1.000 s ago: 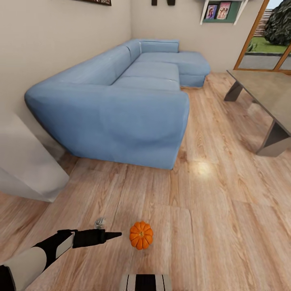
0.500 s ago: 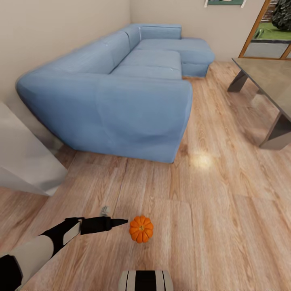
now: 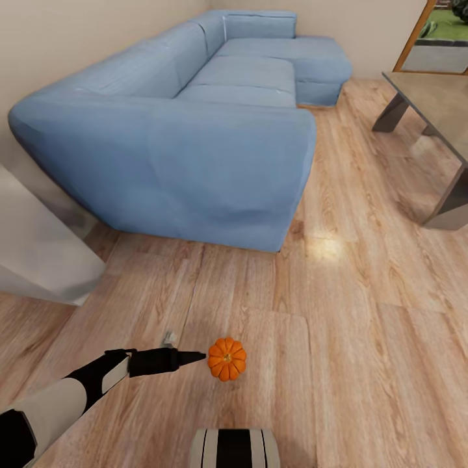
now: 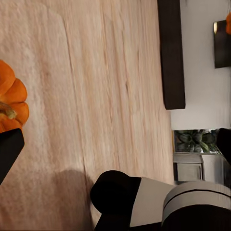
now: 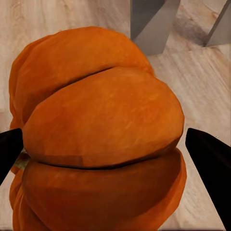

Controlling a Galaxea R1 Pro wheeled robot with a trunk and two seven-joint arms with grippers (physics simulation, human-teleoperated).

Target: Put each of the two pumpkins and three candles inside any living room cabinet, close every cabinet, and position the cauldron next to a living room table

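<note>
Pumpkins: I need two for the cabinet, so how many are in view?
2, probably. The floor pumpkin lies on the wooden floor at the left hand. A second pumpkin sits between the right hand fingers, seemingly gripped.

The floor (image 3: 338, 338) is laid in pale, grained wood planks with a soft sheen. The sofa (image 3: 195, 143) is covered in matt blue cloth. The pumpkin (image 5: 101, 139) is rendered with smooth, faintly glossy ribbed orange skin
</note>
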